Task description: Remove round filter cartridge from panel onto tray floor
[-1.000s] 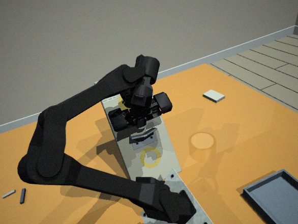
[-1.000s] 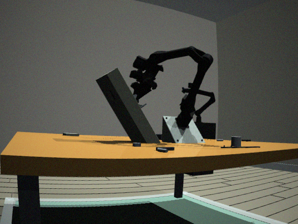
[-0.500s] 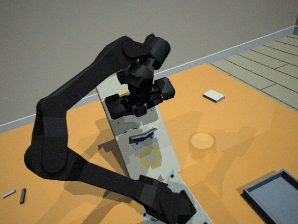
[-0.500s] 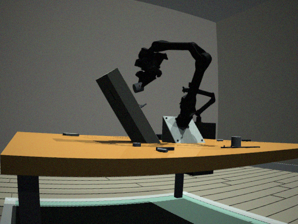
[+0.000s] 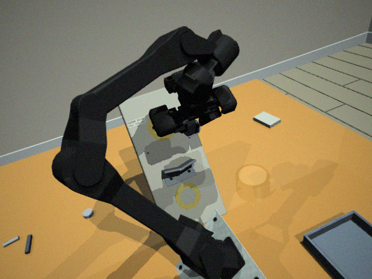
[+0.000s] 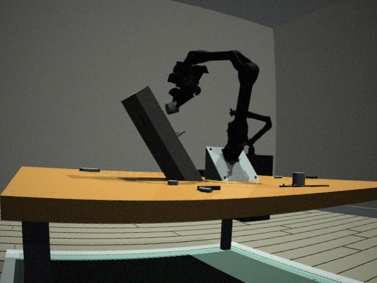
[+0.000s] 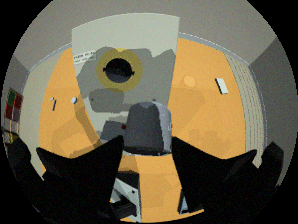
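The filter cartridge (image 6: 171, 108) (image 7: 146, 127) is a grey cylinder with a small red mark, out of the panel and in the air. My gripper (image 6: 175, 105) (image 7: 147, 140) is shut on it. In the top view the fingers hide most of it. The service panel (image 5: 144, 102) (image 6: 161, 136) (image 7: 125, 32) leans back; its round dark socket (image 7: 119, 71) is empty, with a yellow ring around it. The cartridge is held in front of the panel, apart from its face. The grey tray (image 5: 349, 248) is at the lower right in the top view, partly cut off by the frame.
An angled metal bracket (image 5: 179, 170) (image 6: 181, 133) sticks out of the panel above a second yellow ring (image 5: 177, 196). A see-through round shape (image 5: 252, 177) stands right of the panel, and a pale block (image 5: 267, 119) (image 7: 221, 86) lies beyond. A small disc (image 5: 87, 213) and two short bars lie left.
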Motion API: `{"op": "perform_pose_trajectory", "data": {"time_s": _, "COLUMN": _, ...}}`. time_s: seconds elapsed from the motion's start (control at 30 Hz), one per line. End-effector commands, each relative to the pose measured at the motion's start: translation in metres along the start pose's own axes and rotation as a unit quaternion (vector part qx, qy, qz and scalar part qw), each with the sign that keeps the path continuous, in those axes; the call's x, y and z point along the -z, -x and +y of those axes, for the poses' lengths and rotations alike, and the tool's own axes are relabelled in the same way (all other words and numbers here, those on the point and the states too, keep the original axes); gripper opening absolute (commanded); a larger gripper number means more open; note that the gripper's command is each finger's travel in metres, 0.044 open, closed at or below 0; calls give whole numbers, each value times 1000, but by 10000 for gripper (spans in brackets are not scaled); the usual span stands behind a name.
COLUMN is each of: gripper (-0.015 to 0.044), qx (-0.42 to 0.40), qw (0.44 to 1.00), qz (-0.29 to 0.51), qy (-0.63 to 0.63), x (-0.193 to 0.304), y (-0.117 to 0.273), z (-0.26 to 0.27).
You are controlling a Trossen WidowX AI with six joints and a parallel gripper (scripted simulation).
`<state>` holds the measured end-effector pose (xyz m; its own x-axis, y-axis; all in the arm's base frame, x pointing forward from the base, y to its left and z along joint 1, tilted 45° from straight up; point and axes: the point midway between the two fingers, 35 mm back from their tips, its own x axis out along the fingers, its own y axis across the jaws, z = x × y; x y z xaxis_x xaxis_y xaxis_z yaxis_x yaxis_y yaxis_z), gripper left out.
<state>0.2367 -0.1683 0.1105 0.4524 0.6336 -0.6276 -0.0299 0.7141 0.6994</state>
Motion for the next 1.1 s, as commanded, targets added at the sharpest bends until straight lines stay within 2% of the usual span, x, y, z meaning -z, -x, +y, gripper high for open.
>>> {"op": "perform_pose_trajectory", "data": {"time_s": 0.0, "gripper": 0, "qx": 2, "qw": 1000, "qz": -2, "qy": 3, "x": 0, "y": -1, "z": -19}}
{"op": "perform_pose_trajectory", "data": {"time_s": 0.17, "gripper": 0, "qx": 3, "qw": 1000, "qz": -2, "qy": 4, "x": 2, "y": -6, "z": -43}}
{"op": "perform_pose_trajectory", "data": {"time_s": 0.27, "gripper": 0, "qx": 7, "qw": 1000, "qz": 2, "qy": -10, "x": 4, "y": -5, "z": -39}}
{"op": "perform_pose_trajectory", "data": {"time_s": 0.57, "gripper": 0, "qx": 97, "qw": 981, "qz": 24, "qy": -167, "x": 35, "y": 8, "z": -95}}
{"op": "perform_pose_trajectory", "data": {"time_s": 0.83, "gripper": 0, "qx": 183, "qw": 933, "qz": 22, "qy": -310, "x": 67, "y": 23, "z": -143}}
{"op": "perform_pose_trajectory", "data": {"time_s": 1.07, "gripper": 0, "qx": 257, "qw": 864, "qz": 2, "qy": -432, "x": 98, "y": 40, "z": -182}}
